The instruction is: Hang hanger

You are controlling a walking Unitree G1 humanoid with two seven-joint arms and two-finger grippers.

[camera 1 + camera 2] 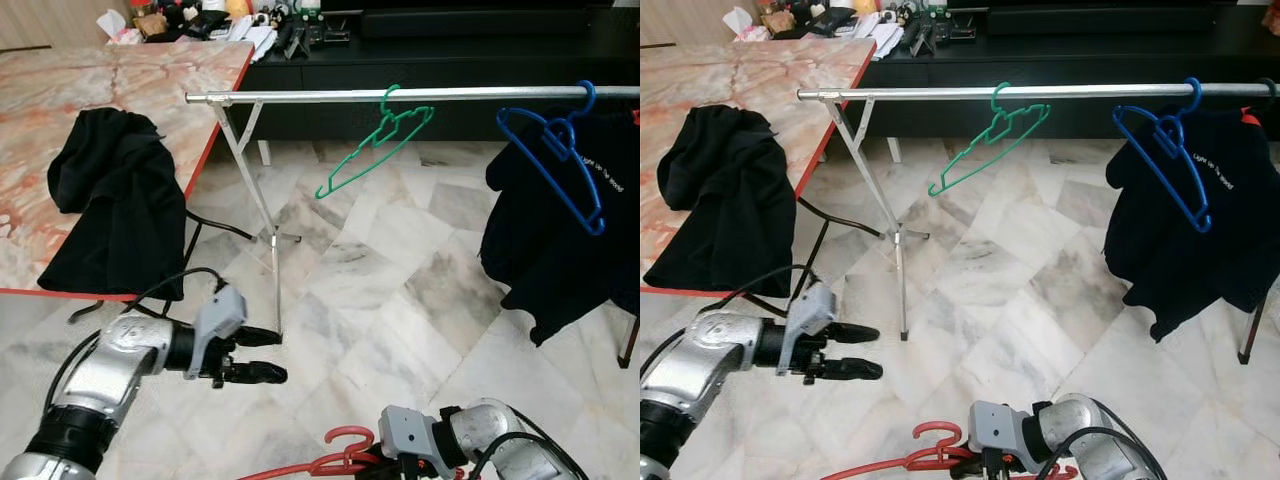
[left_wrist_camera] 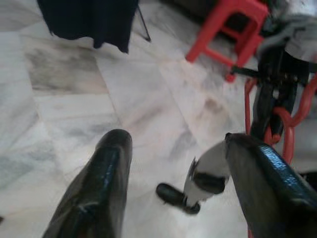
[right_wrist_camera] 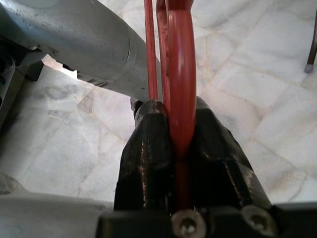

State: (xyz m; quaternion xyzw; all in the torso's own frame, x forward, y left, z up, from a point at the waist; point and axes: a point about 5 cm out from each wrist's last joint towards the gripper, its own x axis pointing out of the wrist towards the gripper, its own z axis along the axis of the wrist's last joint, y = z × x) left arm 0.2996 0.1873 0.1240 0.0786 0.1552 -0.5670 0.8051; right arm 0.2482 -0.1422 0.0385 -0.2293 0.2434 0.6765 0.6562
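Right gripper (image 3: 181,144) at 6 o'clock, clamped on red hanger (image 1: 345,450), left gripper (image 1: 262,356) at 8 o'clock — fingers parted, empty, rail (image 1: 400,96) at 12 o'clock.

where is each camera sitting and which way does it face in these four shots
Left eye view: on the head, looking forward and down at the silver clothes rail with thin green wire hanger; both silver arms show.
Right eye view: its stereo twin, same scene.
Left wrist view: along the open left gripper at marble floor.
Right wrist view: along the right gripper, shut on the red plastic hanger.
Shared: the red plastic hanger shows in all four.
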